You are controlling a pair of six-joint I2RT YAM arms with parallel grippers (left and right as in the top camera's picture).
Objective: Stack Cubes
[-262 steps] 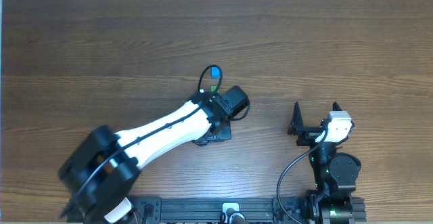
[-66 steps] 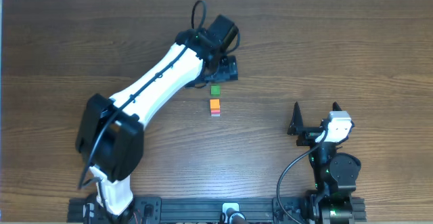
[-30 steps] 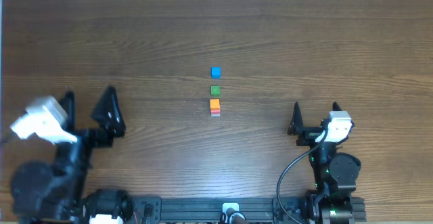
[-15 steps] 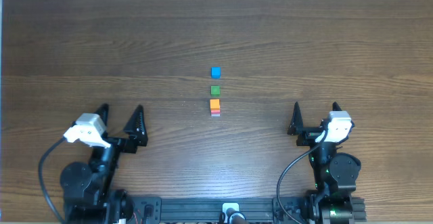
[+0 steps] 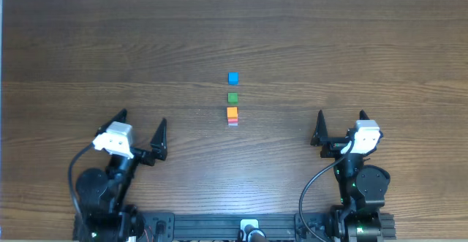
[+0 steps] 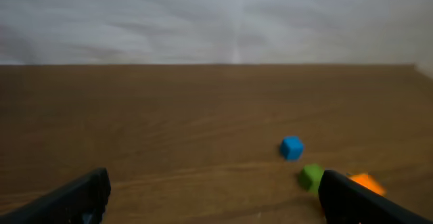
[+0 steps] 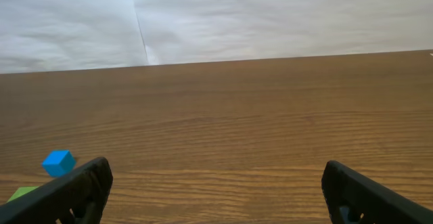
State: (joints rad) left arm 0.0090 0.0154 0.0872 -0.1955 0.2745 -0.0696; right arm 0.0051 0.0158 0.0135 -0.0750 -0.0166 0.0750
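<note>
Where the cubes lay mid-surface [image 5: 351, 37], they formed a short line: blue cube [image 5: 233, 78] farthest from the arm bases, green cube [image 5: 232, 97] next and apart from it, then orange cube [image 5: 232, 112] atop a pinkish cube [image 5: 232, 123]. Left pincer [image 5: 142, 118] near its base: fingers wide apart, empty, well apart from the cubes. Right pincer [image 5: 341, 113]: likewise spread wide, holding nothing.

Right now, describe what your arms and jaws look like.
Left arm and right arm match: black rounded joint housings, a white wrist block, a black cable looping alongside. Each ends in two black, pointed jaws. Green lights dot the right arm.
</note>
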